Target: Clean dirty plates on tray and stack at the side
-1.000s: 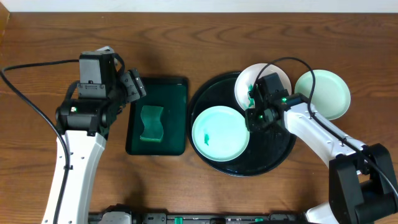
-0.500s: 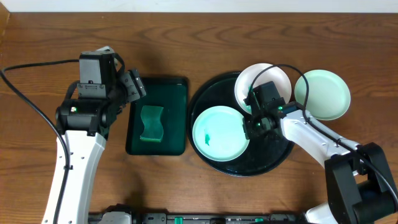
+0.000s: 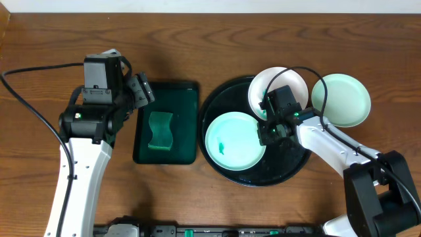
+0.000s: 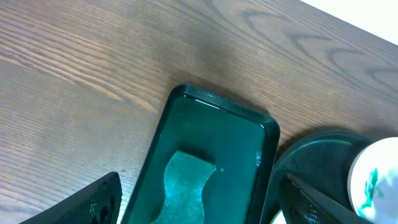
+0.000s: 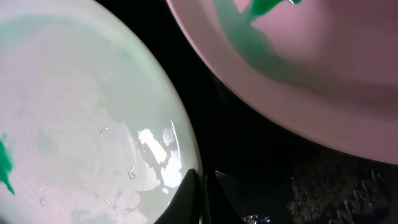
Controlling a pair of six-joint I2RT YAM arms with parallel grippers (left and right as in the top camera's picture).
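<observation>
Done, I judge: one pale mint round plate (image 3: pixel 342 99), clean, on bench (image 3: pixel 197 33).
Remaining: smeared mint plate (image 3: pixel 235 140) and smeared white plate (image 3: pixel 279 85), both on glossy black round tray (image 3: pixel 289 161).
My right claw (image 3: pixel 265 133): at the smeared mint plate's rim, grip indeterminable.
Left claw (image 4: pixel 200 180): spread, empty.

On the tray (image 3: pixel 293 164), the mint plate (image 3: pixel 233 141) fills the left half and the white plate (image 3: pixel 279 82) lies over the back rim. The narrow gap between them is taken by the right gripper (image 3: pixel 266 128). The tray's front right part is bare.
</observation>
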